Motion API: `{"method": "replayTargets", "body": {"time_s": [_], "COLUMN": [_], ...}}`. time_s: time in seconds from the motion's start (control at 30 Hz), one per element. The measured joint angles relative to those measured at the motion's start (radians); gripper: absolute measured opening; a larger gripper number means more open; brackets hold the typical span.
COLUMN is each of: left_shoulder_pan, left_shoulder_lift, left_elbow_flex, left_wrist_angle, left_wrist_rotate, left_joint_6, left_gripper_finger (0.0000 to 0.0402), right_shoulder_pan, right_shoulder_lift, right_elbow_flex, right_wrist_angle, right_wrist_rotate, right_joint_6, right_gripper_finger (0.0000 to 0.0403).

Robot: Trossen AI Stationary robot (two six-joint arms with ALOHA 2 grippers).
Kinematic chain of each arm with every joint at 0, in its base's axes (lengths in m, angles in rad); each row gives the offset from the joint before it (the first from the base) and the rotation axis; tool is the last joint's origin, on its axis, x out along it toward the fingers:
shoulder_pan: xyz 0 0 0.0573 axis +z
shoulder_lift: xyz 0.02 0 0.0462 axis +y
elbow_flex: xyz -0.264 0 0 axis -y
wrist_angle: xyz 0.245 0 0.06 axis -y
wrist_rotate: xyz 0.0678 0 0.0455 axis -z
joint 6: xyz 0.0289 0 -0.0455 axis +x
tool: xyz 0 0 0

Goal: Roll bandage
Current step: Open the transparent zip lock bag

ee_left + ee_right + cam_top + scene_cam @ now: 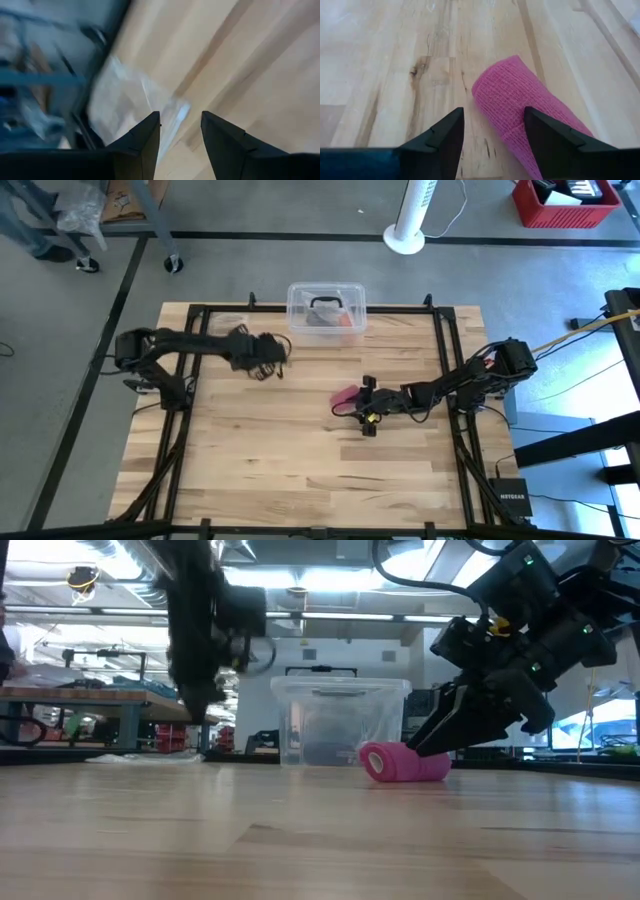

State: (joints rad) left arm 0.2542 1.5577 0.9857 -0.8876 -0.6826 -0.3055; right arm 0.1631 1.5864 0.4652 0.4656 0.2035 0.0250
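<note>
The bandage (345, 395) lay as a small pink roll on the wooden table (300, 470), near its middle, in front of the clear plastic box (327, 309). The right gripper (493, 131) hung just behind it, fingers apart, holding nothing. The left gripper (180, 135), also parted and empty, waited above a clear plastic bag (131, 107).

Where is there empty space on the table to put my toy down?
The whole near half of the table, below both arms, is bare wood. It is crowded around the pink bandage roll by the right gripper, and near the clear plastic box.
</note>
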Motion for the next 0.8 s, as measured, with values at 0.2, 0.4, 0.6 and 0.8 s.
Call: {"method": "replayTargets", "body": {"time_s": [0.2, 0.4, 0.6, 0.8], "left_shoulder_pan": [0.25, 0.417, 0.46, 0.381], "left_shoulder_lift": [0.004, 0.003, -0.002, -0.001], "left_elbow_flex": [-0.134, -0.223, -0.274, -0.29], "left_wrist_angle": [0.239, 0.415, 0.462, 0.484], "left_wrist_rotate": [0.105, 0.383, 0.571, 0.603], "left_joint_6": [0.202, 0.163, 0.044, 0.026], "left_gripper_finger": [0.0136, 0.0136, 0.0136, 0.0136], "right_shoulder_pan": [0.0, 0.0, 0.001, 0.001], "right_shoulder_lift": [0.0, 0.0, -0.002, -0.001], "right_elbow_flex": [0.0, 0.0, 0.001, 0.001], "right_wrist_angle": [-0.002, -0.019, -0.041, -0.042], "right_wrist_rotate": [-0.002, -0.004, -0.023, -0.022], "right_joint_6": [0.002, 0.035, 0.079, 0.076], "right_gripper_finger": [0.0209, 0.0209, 0.0209, 0.0209]}}
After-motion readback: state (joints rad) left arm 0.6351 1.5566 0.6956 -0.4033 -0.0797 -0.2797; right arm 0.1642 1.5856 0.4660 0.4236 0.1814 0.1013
